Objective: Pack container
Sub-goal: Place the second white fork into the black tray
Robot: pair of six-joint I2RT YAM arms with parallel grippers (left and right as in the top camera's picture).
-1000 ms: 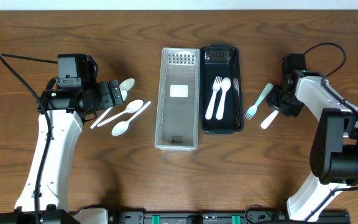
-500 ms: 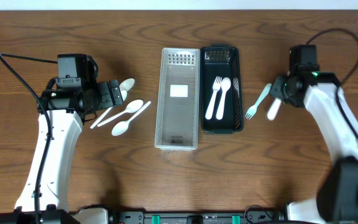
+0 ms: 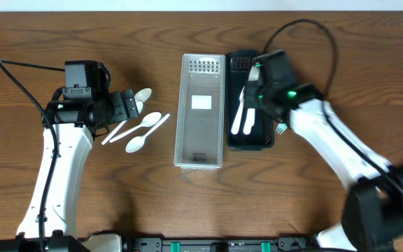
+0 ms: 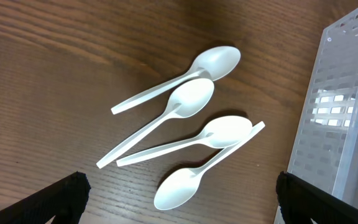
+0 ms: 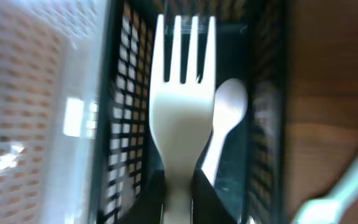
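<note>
Over black mesh basket (image 5: 127,124), right gripper (image 5: 180,194) arrived from table's right, jaws clamped on white plastic fork (image 5: 180,118); release due. Left gripper (image 3: 130,106) unmoved, jaws wide, empty.

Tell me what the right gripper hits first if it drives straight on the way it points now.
Probably the floor of the black basket. The right gripper, jaws shut on a white fork, points into it, so the tines would land first, beside the white spoon. Depth is unclear.

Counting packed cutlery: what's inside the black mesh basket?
A white plastic spoon lies in the black mesh basket. The white plastic fork held by the right gripper covers whatever lies beneath it.
</note>
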